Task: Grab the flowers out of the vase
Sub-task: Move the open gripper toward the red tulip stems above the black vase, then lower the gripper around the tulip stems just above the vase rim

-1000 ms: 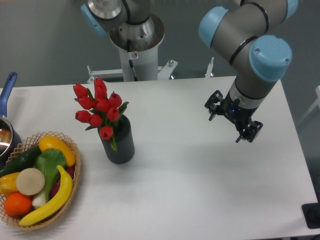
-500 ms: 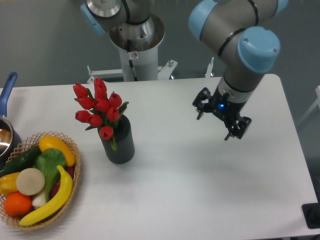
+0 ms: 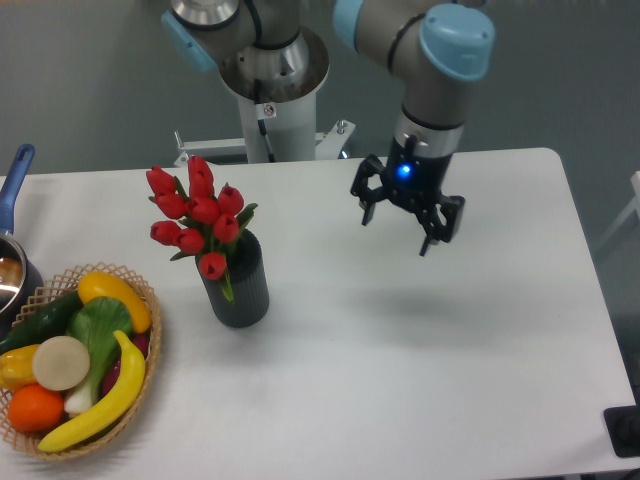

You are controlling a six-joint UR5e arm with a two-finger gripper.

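The flowers, a bunch of red tulip buds with green leaves, stand upright in the vase, a dark ribbed cylinder on the left half of the white table. My gripper hangs above the table's middle right, well to the right of the flowers and apart from them. Its two black fingers are spread wide, one at the left and one at the right, with nothing between them. A blue light glows on the wrist above.
A wicker basket of fruit and vegetables sits at the front left corner. A metal pot with a blue handle is at the left edge. The robot's base column rises behind the table.
The arm has swung left across the table, bringing the open gripper nearer the flowers and slightly farther back. Flowers, vase and basket have not moved.
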